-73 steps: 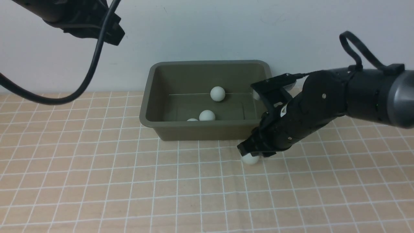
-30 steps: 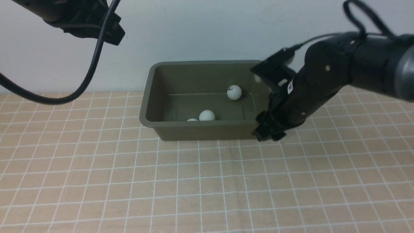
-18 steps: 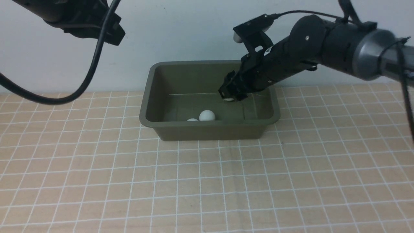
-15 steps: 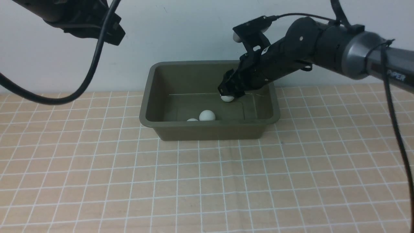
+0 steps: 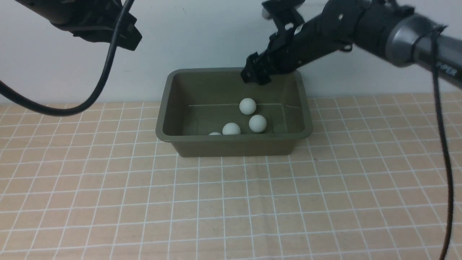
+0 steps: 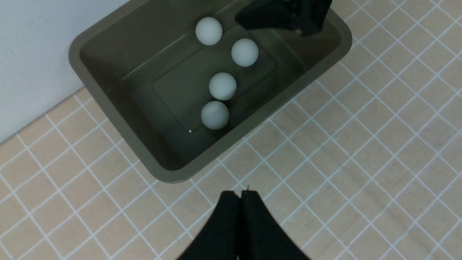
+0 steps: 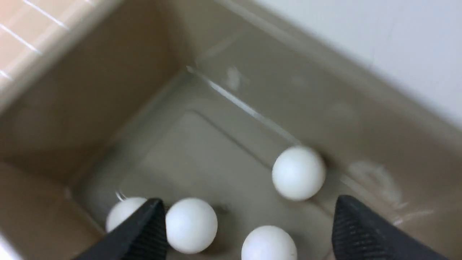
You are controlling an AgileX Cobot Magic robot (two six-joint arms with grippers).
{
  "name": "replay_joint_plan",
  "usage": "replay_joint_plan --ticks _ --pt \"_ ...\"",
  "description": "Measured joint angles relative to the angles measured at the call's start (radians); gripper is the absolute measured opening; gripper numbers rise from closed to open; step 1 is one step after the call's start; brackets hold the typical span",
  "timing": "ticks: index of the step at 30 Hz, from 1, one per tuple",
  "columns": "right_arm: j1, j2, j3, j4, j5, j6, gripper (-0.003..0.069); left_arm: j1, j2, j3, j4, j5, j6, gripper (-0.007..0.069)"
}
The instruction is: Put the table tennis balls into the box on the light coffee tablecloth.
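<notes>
All four table tennis balls (image 6: 222, 86) lie in the box (image 5: 231, 146) at the far middle, right gripper (image 5: 255, 75) spread empty above, left gripper (image 6: 241, 196) pressed together; they look light, hard, roll-prone, best pinched across the middle.

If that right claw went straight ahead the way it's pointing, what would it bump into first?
Most likely the table tennis ball lying between the open fingertips of the right gripper in its wrist view, or else the floor of the box beside it. Depth is hard to judge.
</notes>
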State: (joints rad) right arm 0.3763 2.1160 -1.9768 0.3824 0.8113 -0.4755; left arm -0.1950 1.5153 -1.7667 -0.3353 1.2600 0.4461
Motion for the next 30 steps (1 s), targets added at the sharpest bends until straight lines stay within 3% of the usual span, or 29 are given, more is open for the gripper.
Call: replay_joint_plan --ticks 3,5,8,13,21,30 --pt "-0.02 -0.123 -0.064 -0.146 0.115 0.044 0.031 0.0 0.0 0.0 -0.001 0.0 0.0 -0.0069" --pt "-0.041 -0.201 -0.077 -0.249 0.169 0.075 0.0128 0.0 0.0 0.0 -0.001 0.0 0.0 -0.0069" --pt "-0.083 -0.284 -0.08 -0.348 0.257 0.166 0.0015 0.0 0.0 0.0 -0.001 0.0 0.0 -0.0069" --pt "-0.118 -0.382 -0.08 -0.388 0.445 0.26 -0.0015 0.0 0.0 0.0 -0.003 0.0 0.0 -0.0069" --pt "-0.125 -0.541 0.035 -0.44 0.455 0.302 -0.0015 0.0 0.0 0.0 -0.003 0.0 0.0 -0.0069" --pt "-0.136 -0.968 0.634 -0.491 0.403 0.368 -0.0015 0.0 0.0 0.0 -0.003 0.0 0.0 -0.0069"
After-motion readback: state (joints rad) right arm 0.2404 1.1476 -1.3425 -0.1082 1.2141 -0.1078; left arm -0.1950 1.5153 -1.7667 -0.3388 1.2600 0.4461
